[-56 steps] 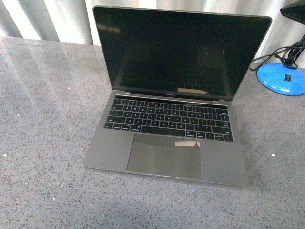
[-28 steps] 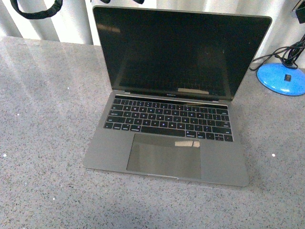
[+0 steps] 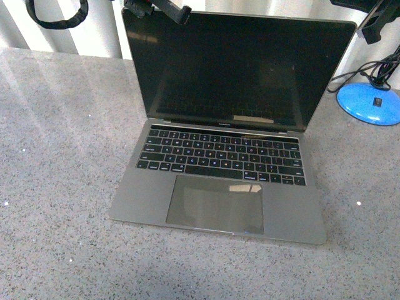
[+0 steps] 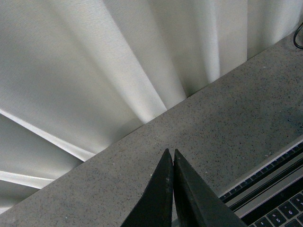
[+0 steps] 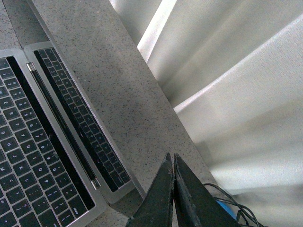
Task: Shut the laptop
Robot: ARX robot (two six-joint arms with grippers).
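Grey speckled bench (image 3: pixel 56 187), white pleated curtain (image 3: pixel 94 31) right behind its rear edge. laptop (image 3: pixel 222 156) sits open mid-bench, slightly right of centre in the front view. Its long axis runs left-right, with the hinge roughly parallel to the rear edge. It's a bit skewed: the right front corner comes nearer the robot than the left one. Keyboard and trackpad (image 3: pixel 215 203) face up, open side toward the robot. Screen (image 3: pixel 231 69) is dark, upright, leaning back a little toward the curtain.

left hand (image 4: pixel 171 153): fingers pressed together, gripping nothing, up at the lid's top left corner. Front view crops it at the frame's top and it overlaps that corner, so I can't tell if it touches. right hand (image 5: pixel 171 158): fingers likewise pressed together, empty, just beside the lid's top right corner. It's also cropped, contact unclear.

Lid's outer face isn't visible from any camera. Blue lamp base (image 3: pixel 370 103) is cut by the frame's right edge, with black cables (image 3: pixel 375 69) running onto it. Black loop (image 3: pixel 56 15) at top left is cropped, can't identify it.

Room: bare bench to the left of the laptop and in front of it. Right side is tighter, with the lamp base near the lid's right edge but apart. Behind the lid there's only a narrow strip of bench before the curtain.
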